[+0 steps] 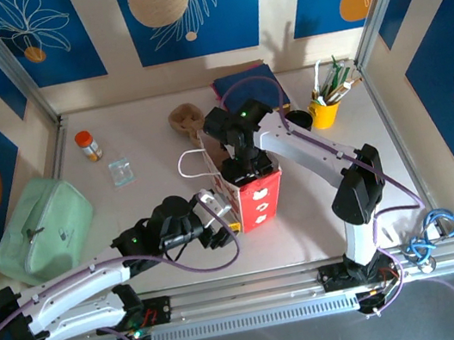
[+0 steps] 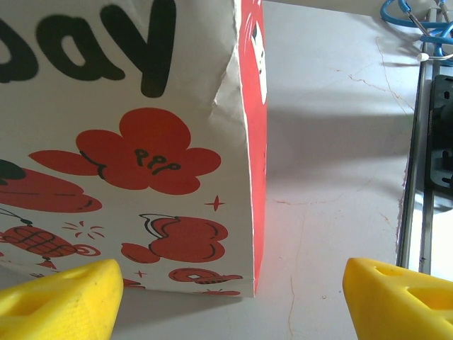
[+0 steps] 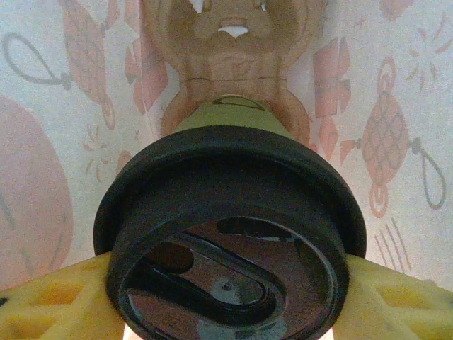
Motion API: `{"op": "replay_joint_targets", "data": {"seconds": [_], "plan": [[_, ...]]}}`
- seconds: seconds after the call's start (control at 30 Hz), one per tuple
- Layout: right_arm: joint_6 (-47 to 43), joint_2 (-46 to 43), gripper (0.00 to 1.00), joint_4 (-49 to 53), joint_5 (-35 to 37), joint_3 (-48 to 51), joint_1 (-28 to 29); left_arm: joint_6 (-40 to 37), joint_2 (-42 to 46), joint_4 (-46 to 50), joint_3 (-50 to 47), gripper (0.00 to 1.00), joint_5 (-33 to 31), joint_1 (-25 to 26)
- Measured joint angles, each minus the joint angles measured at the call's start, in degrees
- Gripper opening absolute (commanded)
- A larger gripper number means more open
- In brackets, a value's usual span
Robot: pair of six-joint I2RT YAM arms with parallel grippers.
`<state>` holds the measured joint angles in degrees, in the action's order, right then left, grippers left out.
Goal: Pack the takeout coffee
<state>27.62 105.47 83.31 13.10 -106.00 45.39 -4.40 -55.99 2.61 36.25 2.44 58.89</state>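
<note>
Standing wide open near the table's front edge, the left gripper (image 2: 233, 301) faced the lower corner of the bag (image 1: 258, 200), its yellow fingers (image 2: 60, 297) well apart and holding nothing. The bag, white-faced with red flowers and black lettering and red down its side, stood upright in the middle of the table (image 1: 139, 115). From the right, the right arm (image 1: 311, 151) reached over and down into the bag's open mouth. Inside, the right gripper (image 3: 226, 297) was clamped on the coffee (image 3: 226, 115), one yellow finger pressed against each side of its lid (image 3: 226, 184). The coffee was a paper cup with yellow-green sides narrowing away beneath a round black plastic lid; the lid had a thick raised rim, a sunken glossy top and an oblong moulded recess. It sat between the bag's printed paper walls, its base towards a brown cardboard carrier (image 3: 233, 49) deeper in the bag; whether the cup was seated in it could not be told.
</note>
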Motion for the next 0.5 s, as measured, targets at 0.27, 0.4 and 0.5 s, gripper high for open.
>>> {"op": "replay_joint_targets", "data": {"seconds": [0.27, 0.4, 0.5], "plan": [[-0.07, 0.50, 0.61, -0.26, -0.07, 0.57, 0.09, 0.00, 0.00, 0.00, -0.15, 0.81, 0.00, 0.02], [-0.07, 0.50, 0.61, -0.42, -0.07, 0.92, 0.15, 0.00, 0.00, 0.00, -0.20, 0.81, 0.00, 0.02], [-0.04, 0.50, 0.61, -0.42, -0.07, 0.94, 0.13, 0.00, 0.02, 0.00, -0.20, 0.81, 0.00, 0.02]]}}
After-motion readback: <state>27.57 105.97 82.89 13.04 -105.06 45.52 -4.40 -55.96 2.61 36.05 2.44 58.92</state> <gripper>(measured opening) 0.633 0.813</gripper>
